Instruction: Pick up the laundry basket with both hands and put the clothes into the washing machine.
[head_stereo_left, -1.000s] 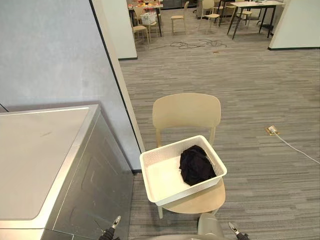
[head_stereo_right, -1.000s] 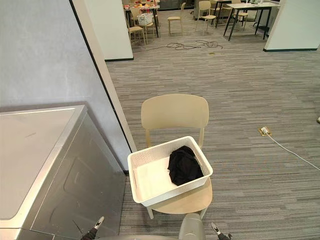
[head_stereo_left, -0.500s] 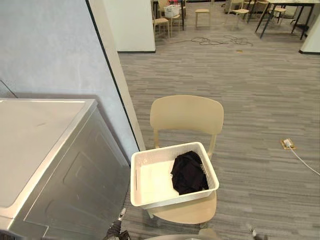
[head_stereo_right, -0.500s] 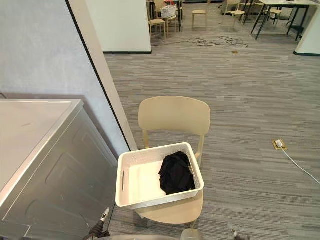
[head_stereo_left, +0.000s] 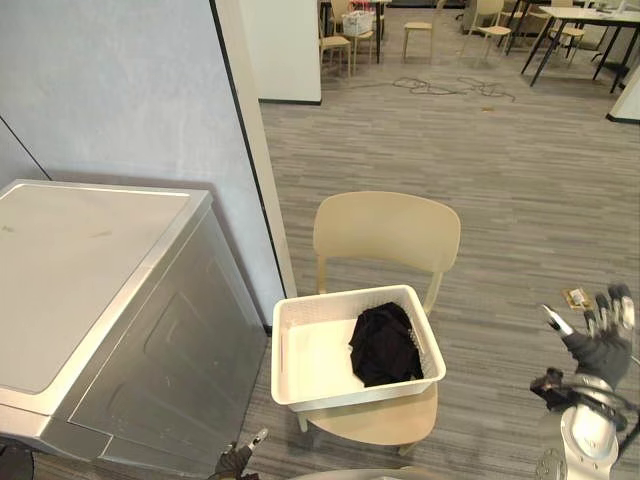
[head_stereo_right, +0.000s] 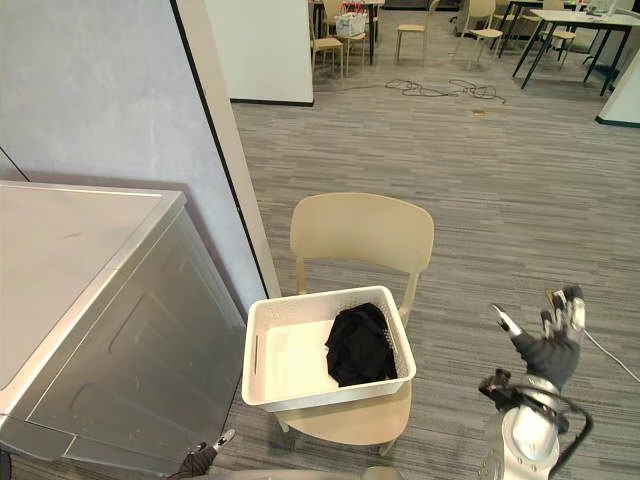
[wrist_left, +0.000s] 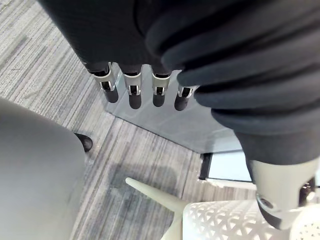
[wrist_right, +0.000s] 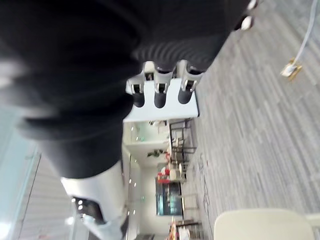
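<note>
Carpet (head_stereo_left: 500, 200), basket (head_stereo_left: 350, 392) of clothes (head_stereo_left: 383, 345) on chair (head_stereo_left: 385, 232) by washing machine (head_stereo_left: 90, 260), left hand (wrist_left: 134, 94), right hand (head_stereo_left: 600, 345) both straight-fingered

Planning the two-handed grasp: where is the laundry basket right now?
Centre of the head views: the laundry basket sits on the beige chair, just right of the washing machine.

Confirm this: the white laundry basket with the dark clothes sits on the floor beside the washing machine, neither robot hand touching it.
One error: the left eye view shows the laundry basket with the dark clothes on the seat of a beige chair, not the floor. It is beside the washing machine, and neither the left robot hand nor the right robot hand touches it.
</note>
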